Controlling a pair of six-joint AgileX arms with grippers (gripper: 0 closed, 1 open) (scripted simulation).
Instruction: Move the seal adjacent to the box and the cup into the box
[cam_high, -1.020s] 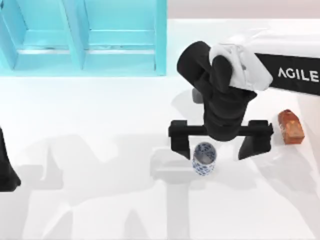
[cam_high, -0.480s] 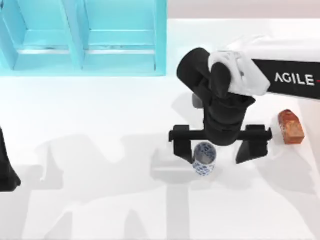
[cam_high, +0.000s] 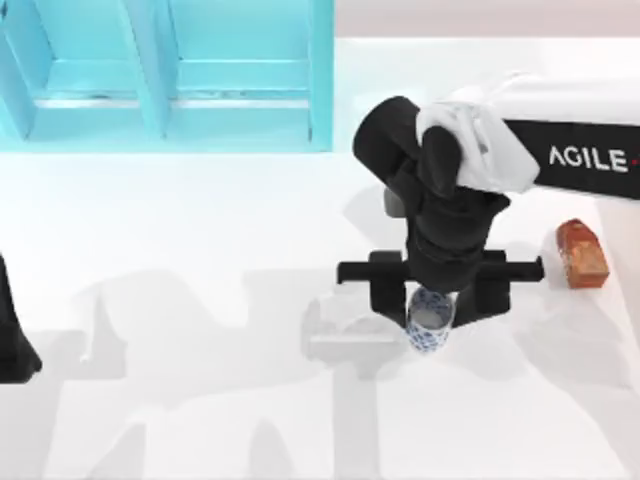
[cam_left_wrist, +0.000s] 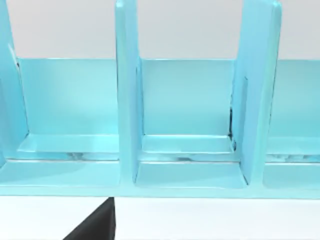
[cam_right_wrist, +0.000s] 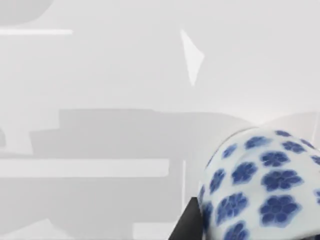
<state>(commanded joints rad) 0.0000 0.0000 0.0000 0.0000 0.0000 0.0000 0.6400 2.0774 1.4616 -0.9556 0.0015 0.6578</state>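
Cup (cam_high: 430, 322) white, blue flower pattern; seal (cam_high: 583, 254) reddish-brown; shelf unit (cam_high: 165, 75) cyan.

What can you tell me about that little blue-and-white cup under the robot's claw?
The cup is a small round cylinder, white with a dense pattern of blue flowers that looks like glazed porcelain, and pale inside. It stands upright with its mouth up on the white table, right of the middle. The right gripper hangs directly over it, its two black fingers closed in against the cup's sides. The right wrist view shows the flowered wall close up beside a black finger.

Cyan shelf (cam_high: 165, 75) blocks far-left — table (cam_high: 180, 400) open.
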